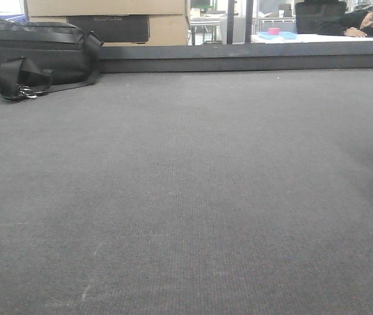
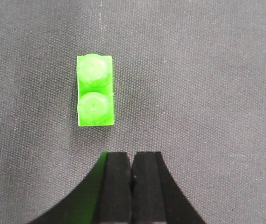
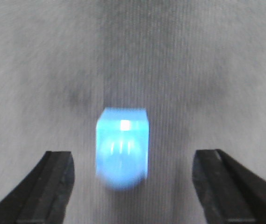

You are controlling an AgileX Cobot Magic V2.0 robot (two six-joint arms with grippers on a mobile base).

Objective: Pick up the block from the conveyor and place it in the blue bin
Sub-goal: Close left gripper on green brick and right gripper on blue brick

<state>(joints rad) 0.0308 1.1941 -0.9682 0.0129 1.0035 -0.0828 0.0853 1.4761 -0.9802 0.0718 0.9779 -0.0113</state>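
Observation:
The conveyor's dark grey woven belt [image 1: 193, 197] fills the front view; no block, bin or arm shows there. In the left wrist view a bright green two-stud block [image 2: 95, 90] lies on the belt, apart from and up-left of my left gripper [image 2: 133, 161], whose black pads are pressed together on nothing. In the right wrist view a light blue block [image 3: 122, 148], blurred, lies on the belt between the spread fingers of my right gripper [image 3: 132, 161], a little left of midway, touching neither. The blue bin is out of view.
A black bag [image 1: 32, 56] with a strap lies on the belt at the far left. Cardboard boxes [image 1: 107, 20] stand behind it. A dark rail [image 1: 252, 59] runs along the belt's far edge. A person [image 1: 370, 23] leans on a white table beyond.

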